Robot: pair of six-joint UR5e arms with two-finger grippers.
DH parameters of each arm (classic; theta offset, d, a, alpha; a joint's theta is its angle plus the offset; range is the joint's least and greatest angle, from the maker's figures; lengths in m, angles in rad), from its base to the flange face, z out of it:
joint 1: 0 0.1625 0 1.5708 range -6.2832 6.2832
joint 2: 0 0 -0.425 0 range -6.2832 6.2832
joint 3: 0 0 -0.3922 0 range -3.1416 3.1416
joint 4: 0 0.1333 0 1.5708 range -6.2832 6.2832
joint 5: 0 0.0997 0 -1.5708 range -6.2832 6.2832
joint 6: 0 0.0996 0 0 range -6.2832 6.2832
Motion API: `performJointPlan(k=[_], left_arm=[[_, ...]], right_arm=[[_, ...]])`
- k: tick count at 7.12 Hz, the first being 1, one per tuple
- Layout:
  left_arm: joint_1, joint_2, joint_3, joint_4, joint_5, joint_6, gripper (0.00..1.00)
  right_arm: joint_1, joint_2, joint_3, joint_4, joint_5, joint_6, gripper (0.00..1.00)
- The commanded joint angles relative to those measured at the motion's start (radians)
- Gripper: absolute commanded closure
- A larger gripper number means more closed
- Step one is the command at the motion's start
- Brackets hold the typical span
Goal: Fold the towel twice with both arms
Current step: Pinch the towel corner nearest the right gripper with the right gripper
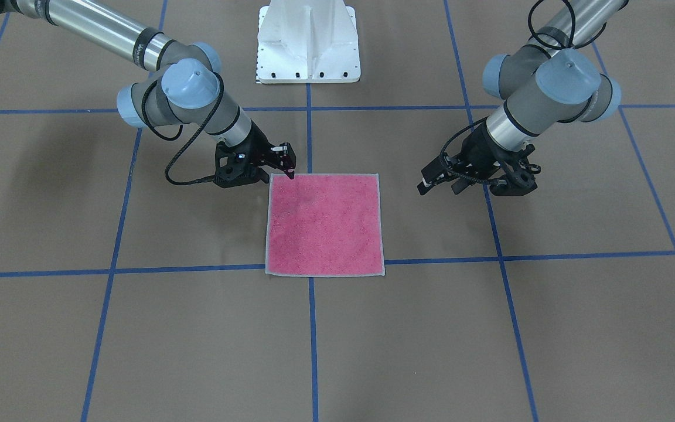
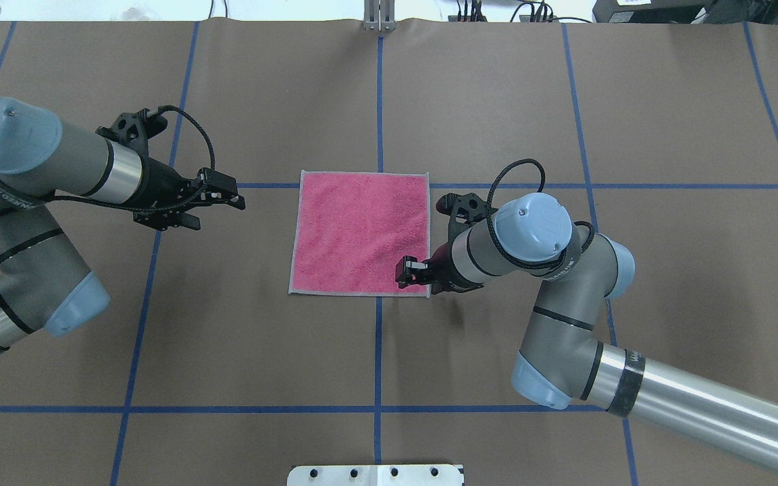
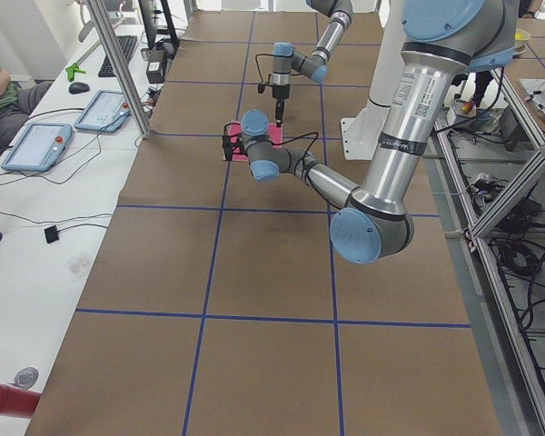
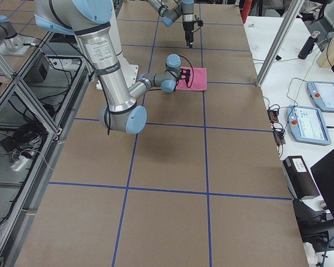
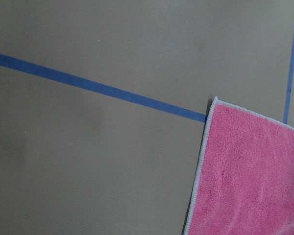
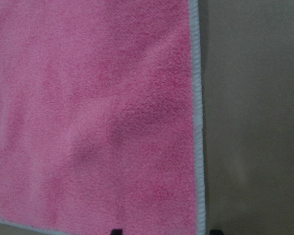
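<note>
towel: flat and unfolded on the table, pink face up, pale hem all round; we see no folds.
tape lines: blue; one runs under the towel's middle, and another lies along its edge away from the robot.
right gripper: low over the towel's corner on the robot's side, right edge. The wrist view shows the two fingertips straddling the hem there, one over pink cloth and one over bare table. The jaws are apart with nothing between them. We can't tell whether the tips touch the cloth.
left gripper: off the towel's left edge, near the corner away from the robot. It is clear of the cloth, pointing towards it. Its wrist view shows only that towel corner and tape lines, no fingers. The jaws are wide apart.
base: white pedestal, well apart from the towel, on the robot's side.
</note>
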Motion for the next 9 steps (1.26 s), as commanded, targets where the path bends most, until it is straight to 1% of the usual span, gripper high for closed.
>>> performJointPlan(k=[1,2,3,4,5,9], left_arm=[[0.000,0.000,0.001,0.000,0.000,0.000,0.00],[0.000,0.000,0.001,0.000,0.000,0.000,0.00],[0.000,0.000,0.001,0.000,0.000,0.000,0.00],[0.000,0.000,0.003,0.000,0.000,0.000,0.00],[0.000,0.000,0.003,0.000,0.000,0.000,0.00],[0.000,0.003,0.004,0.000,0.000,0.000,0.00]], right_arm=[[0.000,0.000,-0.002,0.000,0.000,0.002,0.34],[0.000,0.000,-0.004,0.000,-0.002,0.002,0.44],[0.000,0.000,-0.004,0.000,0.000,0.002,0.67],[0.000,0.001,-0.004,0.001,-0.002,0.024,0.94],[0.000,0.001,-0.004,0.001,-0.002,0.028,1.00],[0.000,0.003,0.001,0.004,0.000,0.028,1.00]])
